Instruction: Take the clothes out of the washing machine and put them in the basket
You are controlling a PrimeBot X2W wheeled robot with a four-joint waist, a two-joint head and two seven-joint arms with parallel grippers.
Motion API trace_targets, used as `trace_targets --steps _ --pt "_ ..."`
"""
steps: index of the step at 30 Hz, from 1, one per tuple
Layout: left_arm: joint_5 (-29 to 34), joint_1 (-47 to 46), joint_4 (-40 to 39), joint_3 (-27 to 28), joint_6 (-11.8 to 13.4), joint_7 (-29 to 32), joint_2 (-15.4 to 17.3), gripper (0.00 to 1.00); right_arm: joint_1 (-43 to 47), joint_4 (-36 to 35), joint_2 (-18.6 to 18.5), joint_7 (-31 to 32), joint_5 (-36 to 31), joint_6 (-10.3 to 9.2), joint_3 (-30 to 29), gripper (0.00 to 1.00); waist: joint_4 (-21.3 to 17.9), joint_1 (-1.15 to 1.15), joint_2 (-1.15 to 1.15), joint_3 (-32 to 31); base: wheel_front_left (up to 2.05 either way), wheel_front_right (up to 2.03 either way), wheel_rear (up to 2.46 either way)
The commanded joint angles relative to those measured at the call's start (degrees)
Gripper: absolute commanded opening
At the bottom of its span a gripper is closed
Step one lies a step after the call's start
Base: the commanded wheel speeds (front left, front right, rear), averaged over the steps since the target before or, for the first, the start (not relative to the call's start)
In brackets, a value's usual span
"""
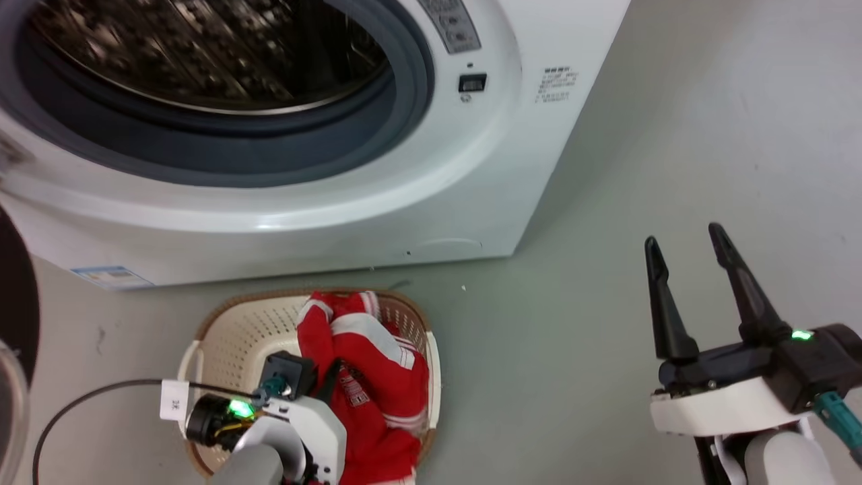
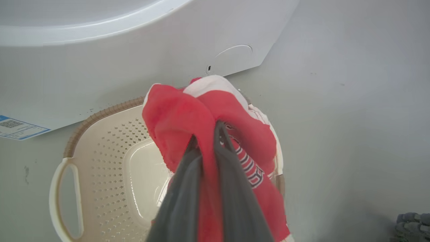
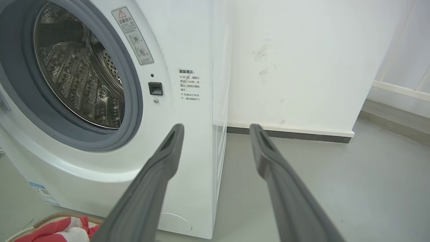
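The clothes, a red jersey with white stripes, lie bunched over the right half of the cream basket, which stands on the floor in front of the washing machine. My left gripper hangs over the basket, its fingers shut on a fold of the red fabric. In the head view my left gripper is partly hidden by its own wrist. My right gripper stands open above bare floor to the right, holding nothing. The steel drum shows no clothes in the part I see.
The washer's dark-framed door stands open at the far left. A black cable loops beside the basket. Grey floor spreads to the right of the washer. A white wall with a baseboard runs behind it.
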Motion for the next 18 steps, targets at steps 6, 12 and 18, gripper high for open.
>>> trace_targets --steps 6,12,18 --pt "0.2 -7.5 9.9 0.2 -1.9 -1.4 -1.8 0.0 -4.2 -1.2 0.1 -0.1 0.9 -0.04 -0.6 1.0 -1.8 -0.01 0.0 9.6 0.0 0.0 0.0" --pt "1.2 -13.5 18.5 -1.4 -3.6 -1.2 -3.2 0.0 -7.2 -1.9 0.1 -0.1 1.2 -0.04 -1.2 1.0 -1.8 -0.01 0.0 15.3 0.0 0.0 0.0" --pt "1.6 -18.0 25.0 -2.7 -4.3 1.0 -3.7 0.0 -9.4 -2.4 0.1 -0.1 1.6 -0.04 -1.6 1.0 -2.4 -0.01 0.0 19.8 0.0 0.0 0.0"
